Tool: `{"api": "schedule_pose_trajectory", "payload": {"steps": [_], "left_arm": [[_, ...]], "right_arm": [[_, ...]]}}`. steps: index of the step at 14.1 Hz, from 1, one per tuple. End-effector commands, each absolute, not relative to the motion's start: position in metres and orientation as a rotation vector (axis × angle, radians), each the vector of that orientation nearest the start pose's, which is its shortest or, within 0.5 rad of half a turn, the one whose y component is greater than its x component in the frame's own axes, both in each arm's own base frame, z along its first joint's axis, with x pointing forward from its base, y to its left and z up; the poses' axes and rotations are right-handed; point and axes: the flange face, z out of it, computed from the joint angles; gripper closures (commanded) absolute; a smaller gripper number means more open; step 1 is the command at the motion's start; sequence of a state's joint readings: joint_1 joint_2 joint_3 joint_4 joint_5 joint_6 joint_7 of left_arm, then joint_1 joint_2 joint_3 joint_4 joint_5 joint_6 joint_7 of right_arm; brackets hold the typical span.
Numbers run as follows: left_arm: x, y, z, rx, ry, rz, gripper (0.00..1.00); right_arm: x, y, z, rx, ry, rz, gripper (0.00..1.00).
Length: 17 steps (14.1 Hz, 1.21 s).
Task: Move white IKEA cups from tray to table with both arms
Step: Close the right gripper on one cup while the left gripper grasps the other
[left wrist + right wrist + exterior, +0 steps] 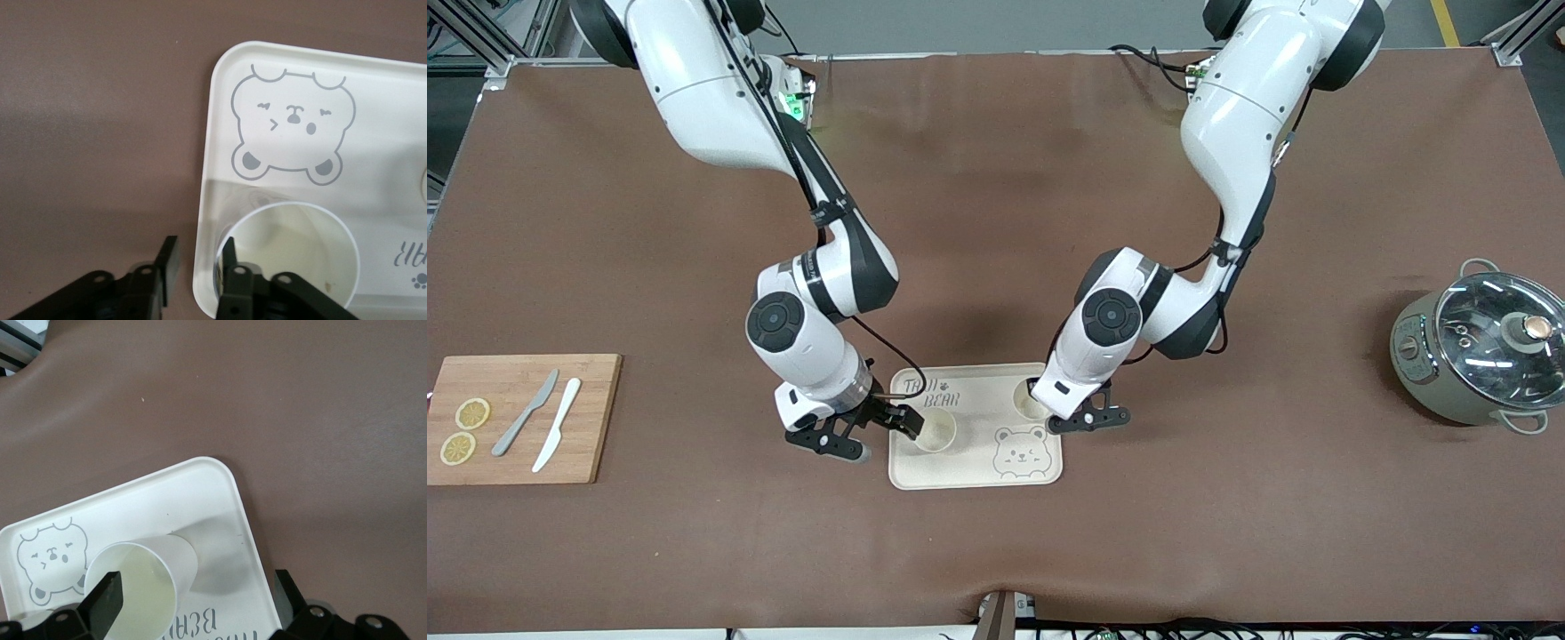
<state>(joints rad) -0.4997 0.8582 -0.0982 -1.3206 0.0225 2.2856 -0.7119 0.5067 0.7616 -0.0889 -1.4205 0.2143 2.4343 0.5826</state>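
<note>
Two white IKEA cups stand upright on the bear-printed tray [969, 462]. One cup [935, 430] is nearer the front camera, toward the right arm's end. The other cup [1030, 402] is farther, toward the left arm's end, partly hidden by the left hand. My right gripper [885, 425] is open: in the right wrist view [195, 593] one finger is at the cup's [143, 577] mouth and one is outside the tray [200, 493]. My left gripper [1080, 416] is closing: in the left wrist view [200, 260] it straddles the cup's [300, 247] wall and the tray [380, 133] rim.
A wooden cutting board [596, 418] with two lemon slices [464, 431], a grey knife [525, 413] and a white knife [557, 436] lies at the right arm's end. A pot with a glass lid [1480, 347] stands at the left arm's end.
</note>
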Motion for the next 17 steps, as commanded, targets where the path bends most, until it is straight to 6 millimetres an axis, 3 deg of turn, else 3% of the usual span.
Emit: {"api": "schedule_pose_trajectory", "payload": {"steps": [1,6,10,12,13,17], "left_arm": [[0.635,-0.413,0.233,-3.23,-0.246,-0.125,1.0],[0.636,-0.413,0.237,-3.235,-0.252,-0.131,1.0],[0.646,-0.401,0.27,-3.238,-0.257,-0.175,1.0],[0.658,-0.372,0.275,-3.198,-0.235,-0.118,1.0],[0.664,-0.365,0.29,-3.193,-0.164,-0.121,1.0],[0.685,-0.303,0.337,-3.171,-0.099,-0.109,1.0]], "right_arm": [[0.684,0.33,0.265,-2.901,0.41,-0.286,0.0],[0.679,0.339,0.251,-2.937,0.355,-0.299,0.0],[0.678,0.342,0.24,-2.96,0.325,-0.31,0.0],[0.677,0.345,0.233,-2.962,0.316,-0.314,0.0],[0.677,0.346,0.229,-2.963,0.317,-0.312,0.0],[0.676,0.352,0.22,-2.959,0.32,-0.323,0.0]]}}
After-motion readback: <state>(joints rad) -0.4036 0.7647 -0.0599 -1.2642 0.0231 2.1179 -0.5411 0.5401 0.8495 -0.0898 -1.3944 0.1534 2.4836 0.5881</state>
